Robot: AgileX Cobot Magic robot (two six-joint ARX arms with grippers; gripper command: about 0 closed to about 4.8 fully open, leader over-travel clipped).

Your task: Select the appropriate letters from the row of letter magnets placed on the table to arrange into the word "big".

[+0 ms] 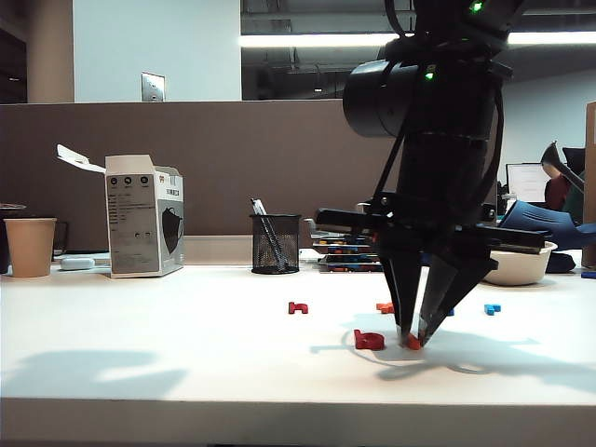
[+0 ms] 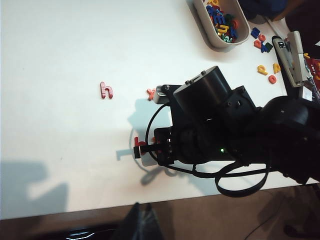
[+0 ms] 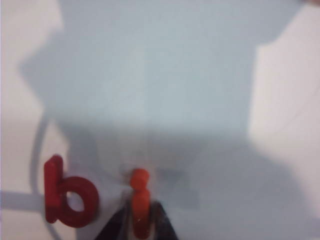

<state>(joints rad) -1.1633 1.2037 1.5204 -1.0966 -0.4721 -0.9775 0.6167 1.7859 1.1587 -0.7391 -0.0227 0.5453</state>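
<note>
My right gripper (image 1: 414, 341) points straight down with its tips at the table (image 1: 186, 354), near the front. The thin orange "i" (image 3: 140, 200) lies flat between its dark fingers (image 3: 162, 226). The jaws are slightly apart, with a slim gap on each side of the letter. The red "b" (image 3: 70, 195) lies right beside the "i", also flat (image 1: 369, 340). A dark blue letter (image 1: 450, 313) peeks out behind the right gripper. My left gripper (image 2: 142, 221) hangs off the table's front edge, fingers together and empty. It does not show in the exterior view.
In the row behind lie a dark red letter (image 1: 297, 307), an orange-red one (image 1: 385, 307) and a light blue one (image 1: 492, 308). A mesh pen cup (image 1: 276, 244), a box (image 1: 144, 216), a paper cup (image 1: 30, 246) and a white bin of letters (image 2: 207, 30) stand further back.
</note>
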